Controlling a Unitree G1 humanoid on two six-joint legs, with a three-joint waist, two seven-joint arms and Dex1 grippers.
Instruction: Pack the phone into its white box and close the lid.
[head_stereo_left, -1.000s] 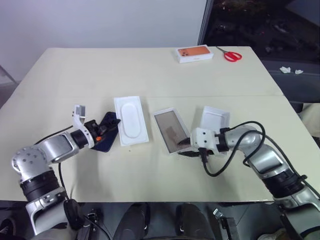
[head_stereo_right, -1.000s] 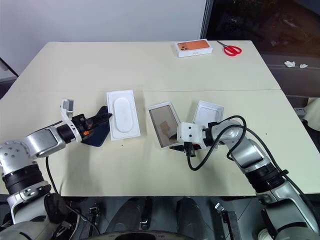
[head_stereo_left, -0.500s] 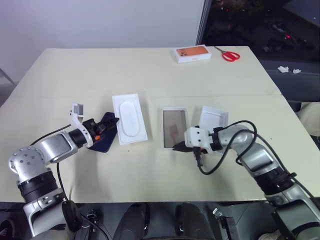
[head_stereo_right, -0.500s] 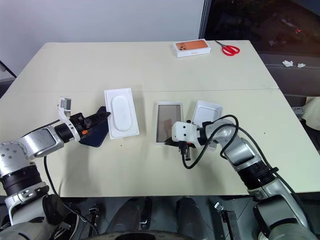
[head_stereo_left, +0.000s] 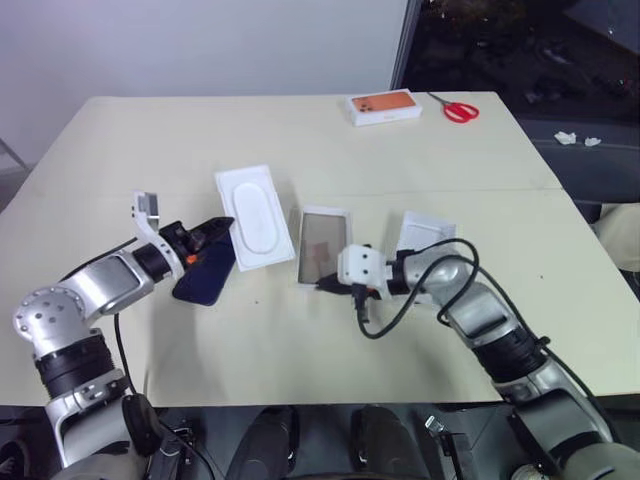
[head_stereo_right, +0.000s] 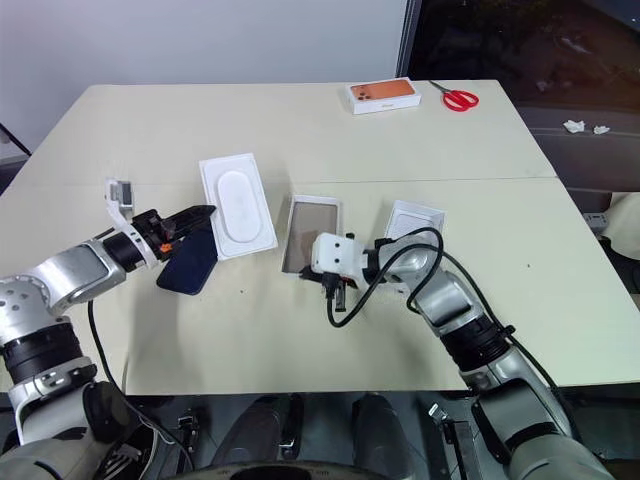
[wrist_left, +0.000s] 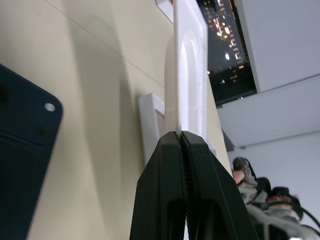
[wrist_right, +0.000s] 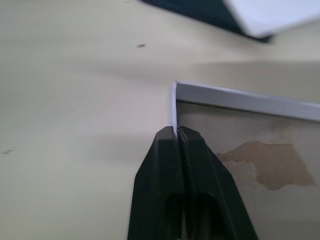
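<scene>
The dark navy phone (head_stereo_left: 203, 274) lies flat on the table, just under my left gripper (head_stereo_left: 222, 226). That gripper is shut on the edge of a white insert panel with an oval recess (head_stereo_left: 255, 214), holding it tilted off the table; its fingers (wrist_left: 182, 150) pinch the thin panel (wrist_left: 189, 55). The white box (head_stereo_left: 322, 244), a thin-rimmed tray with a brownish stained floor, lies right of the panel. My right gripper (head_stereo_left: 326, 285) is shut on its near corner rim (wrist_right: 174, 107). The lid (head_stereo_left: 428, 230) lies plain white side up behind my right arm.
An orange-printed box (head_stereo_left: 385, 106) and red scissors (head_stereo_left: 460, 108) sit at the table's far right edge. A seam (head_stereo_left: 480, 191) crosses the table's middle. My right arm's black cable (head_stereo_left: 400, 315) loops over the tabletop in front of the lid.
My right gripper has dragged the white box leftward, close to the white panel. The left gripper has lifted the panel a little, and the phone now lies more exposed beneath it.
</scene>
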